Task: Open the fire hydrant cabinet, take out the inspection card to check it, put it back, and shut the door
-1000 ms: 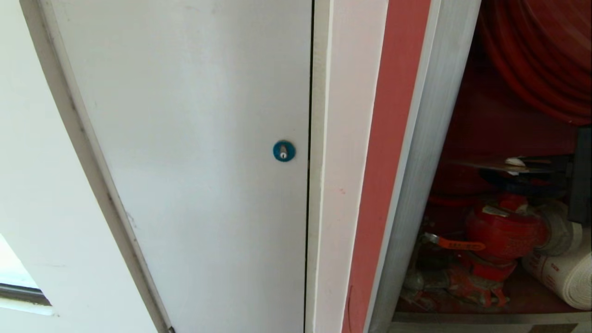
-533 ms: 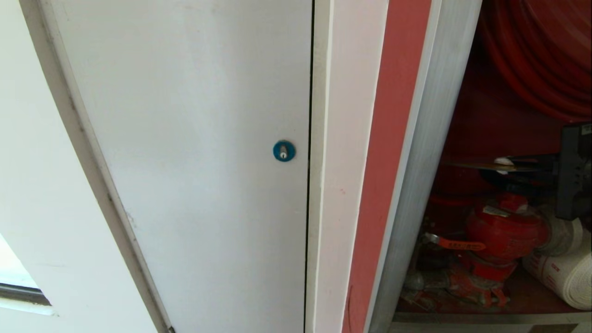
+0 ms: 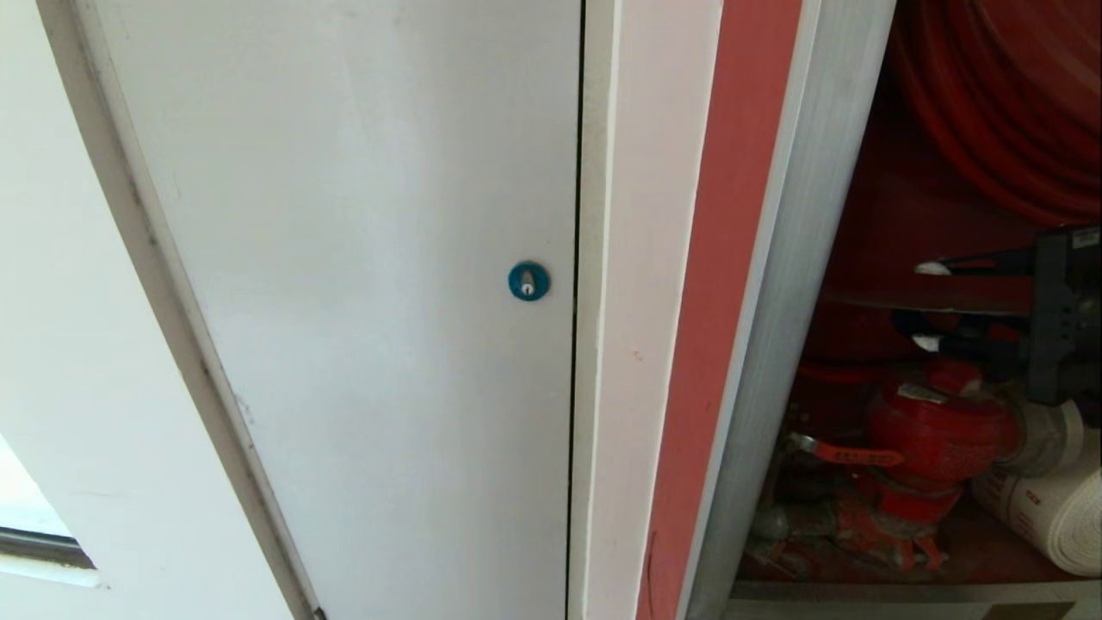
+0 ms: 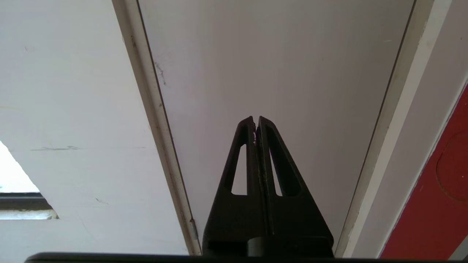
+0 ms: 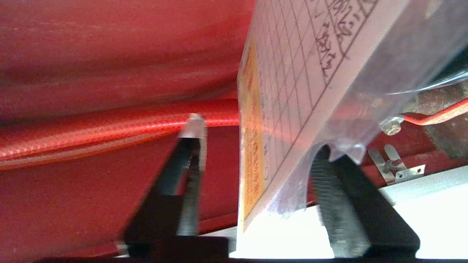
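Right claw inside the fire hydrant cabinet, jaws spread, gripping nothing; inspection card standing between them, probably resting against one finger. Best backed out straight, without snagging the sleeve. Left claw pinched shut, empty, parked by white door.

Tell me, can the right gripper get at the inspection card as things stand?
Probably yes: the right gripper is open inside the cabinet with the inspection card standing between its fingers, and nothing blocks it.

Bldg corridor: fire hydrant cabinet w/ red hose reel beside white door.
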Robot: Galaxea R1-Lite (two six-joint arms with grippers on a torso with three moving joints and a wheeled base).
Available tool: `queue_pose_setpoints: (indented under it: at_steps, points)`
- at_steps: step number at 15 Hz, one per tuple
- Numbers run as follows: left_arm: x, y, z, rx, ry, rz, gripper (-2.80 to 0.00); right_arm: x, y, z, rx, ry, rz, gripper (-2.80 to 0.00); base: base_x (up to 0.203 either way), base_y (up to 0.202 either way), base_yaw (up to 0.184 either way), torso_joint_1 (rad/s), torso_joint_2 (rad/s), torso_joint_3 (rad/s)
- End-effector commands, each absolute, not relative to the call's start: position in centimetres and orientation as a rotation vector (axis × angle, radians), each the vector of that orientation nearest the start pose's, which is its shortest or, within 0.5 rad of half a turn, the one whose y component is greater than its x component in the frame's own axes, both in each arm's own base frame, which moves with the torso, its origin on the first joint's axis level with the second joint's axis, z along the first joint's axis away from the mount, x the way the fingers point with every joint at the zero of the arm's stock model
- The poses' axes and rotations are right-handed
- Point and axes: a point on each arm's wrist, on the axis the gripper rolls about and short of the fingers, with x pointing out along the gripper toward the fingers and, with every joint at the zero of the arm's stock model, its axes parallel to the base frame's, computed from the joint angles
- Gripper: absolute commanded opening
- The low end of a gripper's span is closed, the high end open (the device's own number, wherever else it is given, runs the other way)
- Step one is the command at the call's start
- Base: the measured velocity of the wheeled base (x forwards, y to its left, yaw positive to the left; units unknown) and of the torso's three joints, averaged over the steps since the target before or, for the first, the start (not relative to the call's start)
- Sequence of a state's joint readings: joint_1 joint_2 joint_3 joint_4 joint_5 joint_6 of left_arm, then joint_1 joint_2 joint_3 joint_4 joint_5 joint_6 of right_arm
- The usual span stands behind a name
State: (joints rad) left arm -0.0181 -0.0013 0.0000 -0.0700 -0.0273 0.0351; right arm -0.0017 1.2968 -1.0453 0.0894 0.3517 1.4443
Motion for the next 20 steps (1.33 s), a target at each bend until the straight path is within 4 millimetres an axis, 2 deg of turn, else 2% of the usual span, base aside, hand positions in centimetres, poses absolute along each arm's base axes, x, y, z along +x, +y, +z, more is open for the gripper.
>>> queue_pose_setpoints:
  at_steps: [1, 4, 14, 17, 18, 20]
  points:
    - [-2.1, 0.0, 7.5, 0.035, -0.044, -0.045, -2.80, 20.3, 0.9, 28.2, 1.480, 0.553, 0.036, 0.00, 0.000, 0.000, 0.000, 0.000, 0.00, 0.000]
    - [-2.1, 0.0, 7.5, 0.035, -0.045, -0.045, -2.80, 20.0, 1.1, 27.7, 1.465, 0.577, 0.035, 0.00, 0.000, 0.000, 0.000, 0.000, 0.00, 0.000]
    - [-2.1, 0.0, 7.5, 0.035, -0.045, -0.045, -2.80, 17.4, 1.3, 27.9, 1.411, 0.586, 0.061, 0.00, 0.000, 0.000, 0.000, 0.000, 0.00, 0.000]
    - [-2.1, 0.0, 7.5, 0.035, -0.046, -0.044, -2.80, 16.7, 1.3, 26.8, 1.387, 0.611, 0.045, 0.00, 0.000, 0.000, 0.000, 0.000, 0.00, 0.000]
    - [-2.1, 0.0, 7.5, 0.036, -0.045, -0.044, -2.80, 16.2, 1.3, 26.1, 1.361, 0.621, 0.042, 0.00, 0.000, 0.000, 0.000, 0.000, 0.00, 0.000]
    - [-2.1, 0.0, 7.5, 0.035, -0.045, -0.045, -2.80, 14.1, 1.2, 26.2, 1.313, 0.587, 0.078, 0.00, 0.000, 0.000, 0.000, 0.000, 0.00, 0.000]
